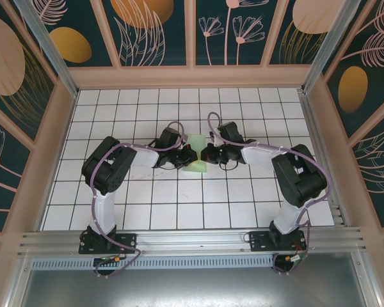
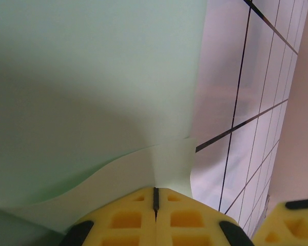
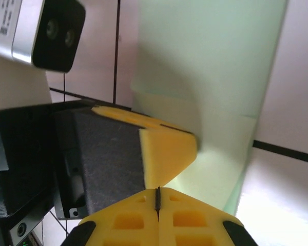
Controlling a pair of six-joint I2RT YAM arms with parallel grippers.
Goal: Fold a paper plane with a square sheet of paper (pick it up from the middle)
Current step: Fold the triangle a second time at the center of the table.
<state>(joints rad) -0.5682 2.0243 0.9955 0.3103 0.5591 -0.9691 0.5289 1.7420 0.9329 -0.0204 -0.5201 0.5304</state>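
The paper (image 1: 195, 168) is pale green and partly folded. It sits in the gap between the two sets of fingers, in the middle of the table (image 1: 153, 198). From above, its long way runs from the near side to the far side, across the line that joins the two grippers. The near end looks a bit wider than the far end. I cannot tell which end is the front.

The left gripper (image 2: 155, 202) has its yellow fingers pressed tight together. A raised fold of the paper runs right into the crack between them, so they are pinching the paper. The rest of the sheet spreads out past the fingertips and to their left.

The right gripper (image 3: 157, 202) also has its fingers pressed together. The paper lies just past their tips and to the right. I cannot tell if any paper is caught between them. A yellow finger (image 3: 167, 148) of the left gripper sits just beyond them, resting on the paper.
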